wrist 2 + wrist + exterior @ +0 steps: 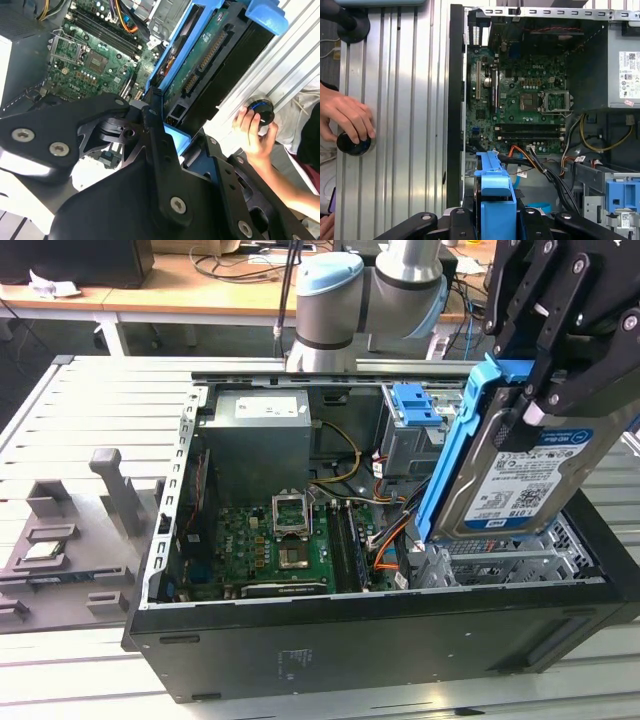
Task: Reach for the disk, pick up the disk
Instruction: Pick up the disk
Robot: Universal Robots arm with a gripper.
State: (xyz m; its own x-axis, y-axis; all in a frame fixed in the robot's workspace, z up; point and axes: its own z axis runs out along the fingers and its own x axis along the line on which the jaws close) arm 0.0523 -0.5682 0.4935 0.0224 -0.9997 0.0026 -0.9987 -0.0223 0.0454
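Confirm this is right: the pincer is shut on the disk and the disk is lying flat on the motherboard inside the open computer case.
Not quite. The pincer is shut on the disk, but the disk is not lying flat on the motherboard: in the exterior view it is held tilted on edge, lifted above the open computer case, off to the exterior view's right of the board.
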